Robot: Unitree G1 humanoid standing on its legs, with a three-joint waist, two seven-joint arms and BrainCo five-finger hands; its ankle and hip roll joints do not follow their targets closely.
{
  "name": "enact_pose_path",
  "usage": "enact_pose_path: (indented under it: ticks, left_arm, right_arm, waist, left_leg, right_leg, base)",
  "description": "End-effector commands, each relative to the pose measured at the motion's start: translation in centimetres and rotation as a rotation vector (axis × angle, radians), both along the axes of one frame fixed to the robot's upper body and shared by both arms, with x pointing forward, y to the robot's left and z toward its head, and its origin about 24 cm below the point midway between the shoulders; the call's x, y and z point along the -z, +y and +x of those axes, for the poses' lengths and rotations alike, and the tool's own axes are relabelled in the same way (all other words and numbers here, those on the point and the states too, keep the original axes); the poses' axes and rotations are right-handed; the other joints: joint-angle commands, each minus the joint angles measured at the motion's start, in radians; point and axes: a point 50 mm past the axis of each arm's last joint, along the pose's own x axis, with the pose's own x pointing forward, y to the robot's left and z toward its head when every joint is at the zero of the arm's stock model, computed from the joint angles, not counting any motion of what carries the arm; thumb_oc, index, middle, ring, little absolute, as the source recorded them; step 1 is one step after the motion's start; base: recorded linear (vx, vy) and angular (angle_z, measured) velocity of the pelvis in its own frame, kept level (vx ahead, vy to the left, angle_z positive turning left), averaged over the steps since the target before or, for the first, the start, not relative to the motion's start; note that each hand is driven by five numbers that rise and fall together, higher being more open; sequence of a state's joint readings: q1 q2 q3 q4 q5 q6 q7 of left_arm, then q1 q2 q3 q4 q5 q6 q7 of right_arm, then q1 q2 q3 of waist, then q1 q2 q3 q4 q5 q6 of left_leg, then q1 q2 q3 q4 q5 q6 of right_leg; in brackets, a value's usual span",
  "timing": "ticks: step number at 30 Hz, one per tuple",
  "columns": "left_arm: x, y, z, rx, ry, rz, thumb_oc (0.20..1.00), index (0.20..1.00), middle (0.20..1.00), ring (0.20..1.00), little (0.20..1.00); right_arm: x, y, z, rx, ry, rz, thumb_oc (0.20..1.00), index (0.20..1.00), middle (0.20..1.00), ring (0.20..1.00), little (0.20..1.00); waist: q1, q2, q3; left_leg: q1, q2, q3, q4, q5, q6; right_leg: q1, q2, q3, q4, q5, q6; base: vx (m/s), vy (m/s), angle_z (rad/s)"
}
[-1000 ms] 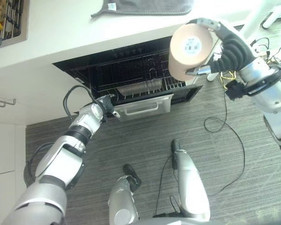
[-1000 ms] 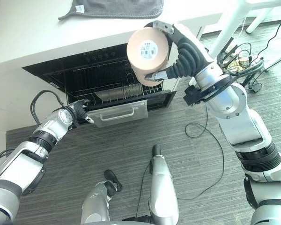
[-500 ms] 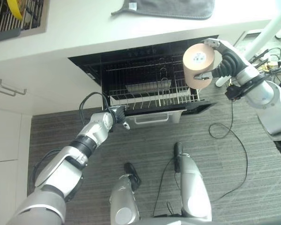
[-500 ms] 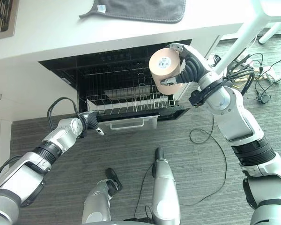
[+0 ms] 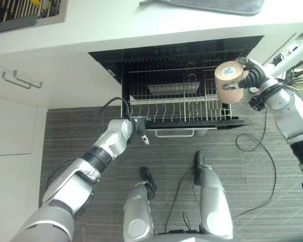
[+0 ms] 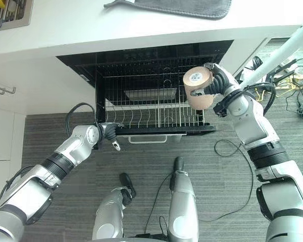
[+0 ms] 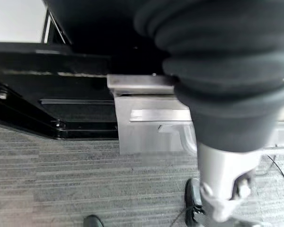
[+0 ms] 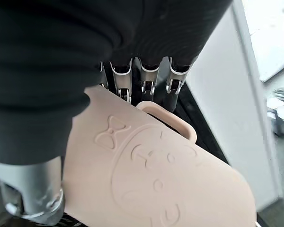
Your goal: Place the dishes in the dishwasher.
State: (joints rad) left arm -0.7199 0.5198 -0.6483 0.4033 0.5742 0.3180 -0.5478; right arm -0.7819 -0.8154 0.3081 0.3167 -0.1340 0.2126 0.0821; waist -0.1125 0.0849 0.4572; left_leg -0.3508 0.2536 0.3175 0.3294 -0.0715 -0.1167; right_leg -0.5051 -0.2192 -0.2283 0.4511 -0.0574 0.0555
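The right hand (image 6: 214, 83) is wrapped around a light pink mug (image 6: 198, 88). The mug has 1 handle and a raised bow and face shape on its side, seen in the right wrist view, plus a white sticker on its round bottom. It is held up over the right end of the pulled-out rack (image 6: 156, 118) of the open dishwasher (image 5: 177, 60). The left hand (image 6: 110, 133) is at the rack's front left corner; its fingers are spread open.
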Motion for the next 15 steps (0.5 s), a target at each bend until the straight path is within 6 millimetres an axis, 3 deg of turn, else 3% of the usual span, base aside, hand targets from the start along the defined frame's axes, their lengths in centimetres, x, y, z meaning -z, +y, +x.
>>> enact_pose_path:
  ticks: [1,5,8,15]
  left_arm:
    - [12.7,1.8,-8.8,-0.048,0.560,0.127,1.000,1.000,1.000,1.000,1.000]
    - [12.2,1.8,-8.6,-0.033,0.547,0.119,1.000,1.000,1.000,1.000,1.000]
    - [11.9,1.4,-8.5,-0.032,0.516,0.069,1.000,1.000,1.000,1.000,1.000]
    - [10.2,0.4,-7.6,-0.034,0.367,-0.129,1.000,1.000,1.000,1.000,1.000]
  right_arm:
    - [-7.8,2.0,0.0,-0.076,-0.257,0.046,0.200,0.200,0.200,0.200,0.200]
    - [-7.3,1.3,1.4,-0.020,-0.200,0.115,0.200,0.200,0.200,0.200,0.200]
    - [-5.9,0.7,2.6,-0.007,-0.100,0.291,0.200,0.200,0.200,0.200,0.200]
    - [-5.4,-0.3,3.9,0.089,-0.032,0.321,0.200,0.200,0.200,0.200,0.200]
  waist:
    - [0.020,-0.041,0.063]
    - [0.048,-0.027,0.063]
    - [0.067,-0.015,0.063]
    - [0.105,0.017,0.063]
  left_leg:
    - [-0.092,0.031,-0.035,-0.006,0.013,-0.017]
    - [-0.112,0.022,-0.054,-0.001,0.017,-0.020]
    - [-0.123,0.015,-0.067,-0.001,0.021,-0.021]
    - [-0.143,0.002,-0.088,0.003,0.030,-0.020]
  right_leg:
    - [0.012,-0.057,-0.008,0.009,-0.125,0.075]
    - [0.001,-0.068,-0.020,0.015,-0.125,0.074]
    - [-0.005,-0.075,-0.028,0.018,-0.125,0.073]
    - [-0.027,-0.092,-0.037,0.037,-0.124,0.072]
  base:
    - [-0.03,-0.033,0.13]
    - [-0.01,-0.012,0.03]
    - [-0.01,0.005,0.05]
    - [0.00,0.021,0.09]
